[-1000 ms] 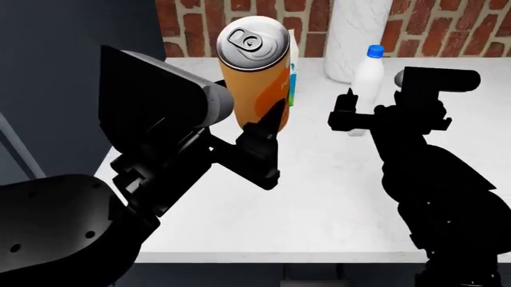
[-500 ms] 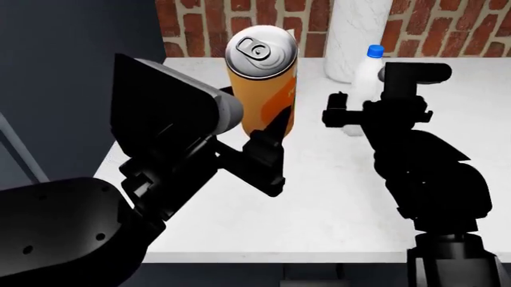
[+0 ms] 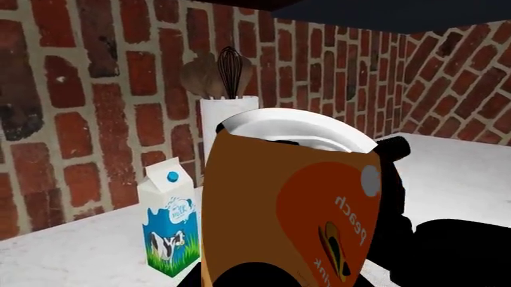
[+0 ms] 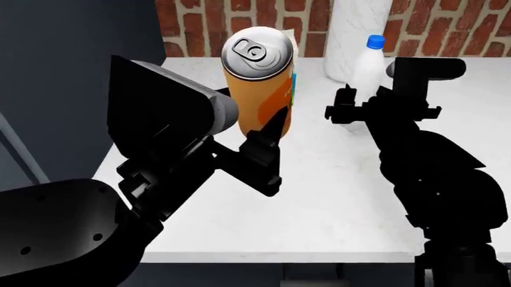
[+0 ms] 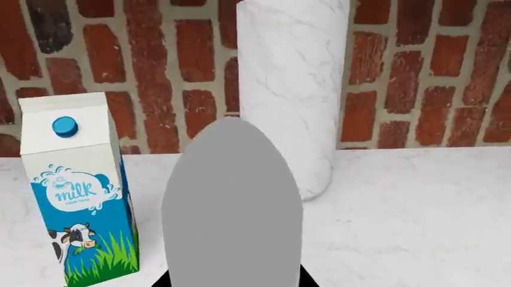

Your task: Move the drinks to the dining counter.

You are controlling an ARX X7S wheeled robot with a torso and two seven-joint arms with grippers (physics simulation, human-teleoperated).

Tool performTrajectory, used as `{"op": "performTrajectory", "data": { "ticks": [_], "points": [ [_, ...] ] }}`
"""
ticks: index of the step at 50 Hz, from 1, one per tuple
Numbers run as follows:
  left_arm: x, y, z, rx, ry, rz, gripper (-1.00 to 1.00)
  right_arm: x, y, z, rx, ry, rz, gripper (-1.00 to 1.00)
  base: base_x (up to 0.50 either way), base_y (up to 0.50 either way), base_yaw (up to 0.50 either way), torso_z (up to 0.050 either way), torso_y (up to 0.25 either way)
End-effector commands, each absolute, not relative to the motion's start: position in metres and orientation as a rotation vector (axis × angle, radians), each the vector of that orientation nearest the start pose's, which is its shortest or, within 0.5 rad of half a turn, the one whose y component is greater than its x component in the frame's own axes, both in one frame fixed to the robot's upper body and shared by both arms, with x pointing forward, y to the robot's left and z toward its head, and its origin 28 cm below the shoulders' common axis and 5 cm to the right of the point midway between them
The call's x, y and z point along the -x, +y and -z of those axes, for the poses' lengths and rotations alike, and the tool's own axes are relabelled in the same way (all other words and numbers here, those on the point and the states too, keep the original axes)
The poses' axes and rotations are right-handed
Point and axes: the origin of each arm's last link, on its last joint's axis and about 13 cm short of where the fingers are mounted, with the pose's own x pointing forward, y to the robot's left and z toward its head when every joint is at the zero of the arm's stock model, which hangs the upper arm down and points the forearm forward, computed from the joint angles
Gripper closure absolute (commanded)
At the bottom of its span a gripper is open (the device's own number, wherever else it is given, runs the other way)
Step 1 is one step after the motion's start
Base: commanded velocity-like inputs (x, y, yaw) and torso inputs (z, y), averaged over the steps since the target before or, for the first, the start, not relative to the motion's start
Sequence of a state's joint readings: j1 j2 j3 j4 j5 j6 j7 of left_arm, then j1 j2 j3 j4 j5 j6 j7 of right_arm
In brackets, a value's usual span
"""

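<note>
A: What is seen at the left of the head view?

B: The left tool (image 4: 267,140) is clenched on the orange can (image 4: 259,78), which is held up above the white surface (image 4: 319,197), its silver top turned toward the camera. In the left wrist view the can (image 3: 295,209) fills the lower middle of the frame, with "peach" printed on its side.

A: And behind the can?

B: The milk carton (image 4: 293,78) is mostly hidden by the can in the head view; only a thin white, blue and green edge is shown. In the left wrist view the carton (image 3: 170,218) is seen standing upright on the surface near the brick wall (image 3: 88,107), and a white utensil holder (image 3: 224,119) with a whisk is seen further back.

A: What is found to the right?

B: The white bottle (image 4: 369,63) with its blue cap is held upright slightly above the surface, in front of a marble cylinder (image 4: 355,30). The right tool (image 4: 347,110) is clenched on the bottle's lower part. In the right wrist view a grey rounded shape (image 5: 231,209), probably the bottle, is seen close up, between the carton (image 5: 80,191) and the cylinder (image 5: 291,89).
</note>
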State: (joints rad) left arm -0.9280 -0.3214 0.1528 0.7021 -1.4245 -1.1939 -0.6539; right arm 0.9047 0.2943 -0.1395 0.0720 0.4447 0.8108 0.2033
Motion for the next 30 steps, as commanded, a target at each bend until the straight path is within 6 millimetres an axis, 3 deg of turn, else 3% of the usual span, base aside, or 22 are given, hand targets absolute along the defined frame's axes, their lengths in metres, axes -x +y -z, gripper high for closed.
{"op": "performTrajectory", "data": {
  "ticks": [1, 7, 15, 30],
  "points": [
    [-0.21, 0.171, -0.272, 0.016, -0.135, 0.621, 1.0, -0.31, -0.125, -0.25, 0.016, -0.163, -0.049, 1.0, 0.0, 0.0, 0.0, 0.0, 0.0],
    [-0.209, 0.172, -0.271, 0.016, -0.137, 0.619, 1.0, -0.29, -0.115, -0.26, 0.047, -0.218, -0.101, 1.0, 0.0, 0.0, 0.0, 0.0, 0.0],
    [-0.206, 0.173, -0.272, 0.021, -0.146, 0.613, 1.0, -0.281, -0.109, -0.262, 0.07, -0.231, -0.106, 1.0, -0.03, 0.0, 0.0, 0.0, 0.001],
    [-0.207, 0.174, -0.271, 0.022, -0.142, 0.614, 1.0, -0.283, -0.106, -0.263, 0.077, -0.242, -0.132, 1.0, -0.49, 0.06, 0.0, 0.0, 0.0]
  ]
}}
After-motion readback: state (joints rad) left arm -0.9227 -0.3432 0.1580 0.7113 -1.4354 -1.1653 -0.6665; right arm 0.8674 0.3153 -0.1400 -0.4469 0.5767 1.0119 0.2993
